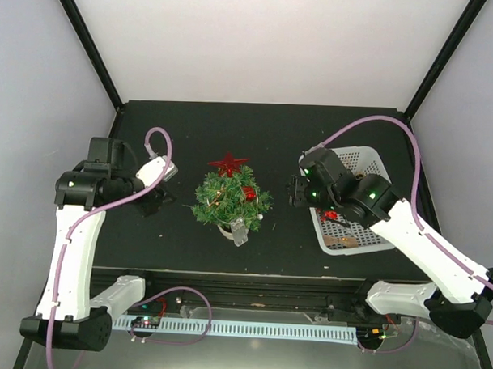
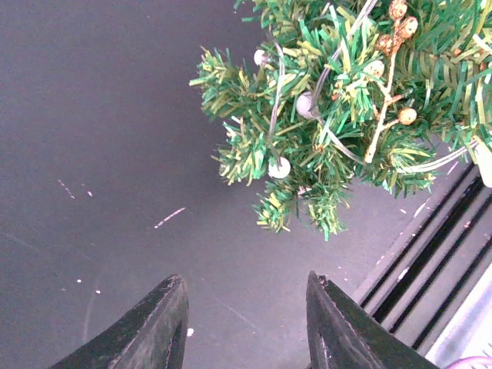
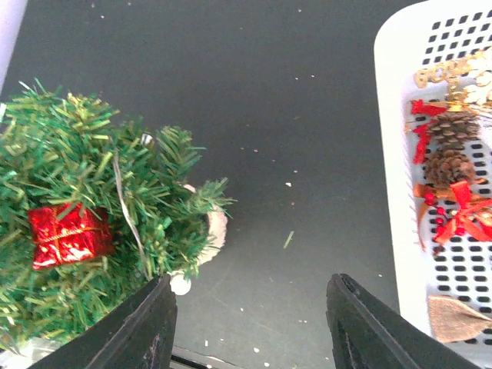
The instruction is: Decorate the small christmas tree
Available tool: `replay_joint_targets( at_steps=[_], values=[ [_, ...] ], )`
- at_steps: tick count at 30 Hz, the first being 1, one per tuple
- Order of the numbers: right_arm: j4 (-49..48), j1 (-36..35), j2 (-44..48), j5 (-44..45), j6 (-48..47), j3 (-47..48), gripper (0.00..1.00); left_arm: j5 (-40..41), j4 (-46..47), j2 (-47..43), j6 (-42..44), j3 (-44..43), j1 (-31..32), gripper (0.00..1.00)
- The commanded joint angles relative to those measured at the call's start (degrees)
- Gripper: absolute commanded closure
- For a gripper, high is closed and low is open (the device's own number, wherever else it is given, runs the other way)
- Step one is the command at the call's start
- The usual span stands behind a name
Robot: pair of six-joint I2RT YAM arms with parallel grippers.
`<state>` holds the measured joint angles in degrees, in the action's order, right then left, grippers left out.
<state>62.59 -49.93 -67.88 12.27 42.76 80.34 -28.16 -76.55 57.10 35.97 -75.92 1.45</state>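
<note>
The small christmas tree (image 1: 230, 198) stands at the table's middle in a cream pot (image 1: 227, 229), with a red star (image 1: 229, 163) on top, a red gift box (image 1: 249, 193) and a light string. My left gripper (image 1: 158, 199) is open and empty, just left of the tree; its view shows the branches (image 2: 338, 115) with white bulbs and gold berries ahead of the fingers (image 2: 165, 323). My right gripper (image 1: 295, 192) is open and empty, between the tree and the white basket (image 1: 375, 166). The right wrist view shows the tree (image 3: 84, 231), the gift box (image 3: 68, 234) and the pot (image 3: 217, 227).
The basket (image 3: 392, 154) holds pine cones (image 3: 452, 146), a red bow (image 3: 461, 211), gold letters and a burlap piece. A clear plastic piece (image 1: 240, 231) lies by the pot. The table's front edge with a rail (image 2: 438, 254) runs close in front of the tree.
</note>
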Motion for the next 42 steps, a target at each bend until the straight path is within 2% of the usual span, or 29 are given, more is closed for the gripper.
replay_joint_targets(
  at_steps=[1,5,7,12,17,21,29,42],
  values=[
    [-4.9,1.0,-1.2,-3.5,0.9,1.2,0.44,-7.6,-6.1,1.6,3.3,-0.2,-3.5,0.56],
    [-3.5,1.5,-4.1,-4.4,3.8,1.2,0.44,-14.6,-7.5,4.6,4.7,2.1,-4.3,0.55],
    [-4.7,1.6,-4.9,-5.1,5.3,0.0,0.44,-16.5,-9.2,4.9,8.5,3.4,-4.3,0.55],
    [-13.1,6.2,-4.5,-13.8,7.5,-6.6,0.44,-12.2,-5.0,1.4,9.9,8.2,-4.1,0.53],
    [-17.1,12.4,-7.7,-21.0,2.7,-9.6,0.44,-9.2,-5.7,1.8,12.1,8.9,-3.9,0.51],
    [-16.5,13.5,-12.6,-21.6,-1.2,-6.8,0.45,-8.1,-3.1,1.5,10.0,11.1,-2.4,0.51],
    [-17.3,14.5,-15.9,-23.3,-2.2,-4.1,0.45,1.1,6.9,1.4,5.3,16.5,7.4,0.51],
    [-14.9,14.5,-20.2,-25.4,-3.1,0.9,0.46,3.1,18.5,9.6,-0.3,18.6,9.6,0.51]
  ],
)
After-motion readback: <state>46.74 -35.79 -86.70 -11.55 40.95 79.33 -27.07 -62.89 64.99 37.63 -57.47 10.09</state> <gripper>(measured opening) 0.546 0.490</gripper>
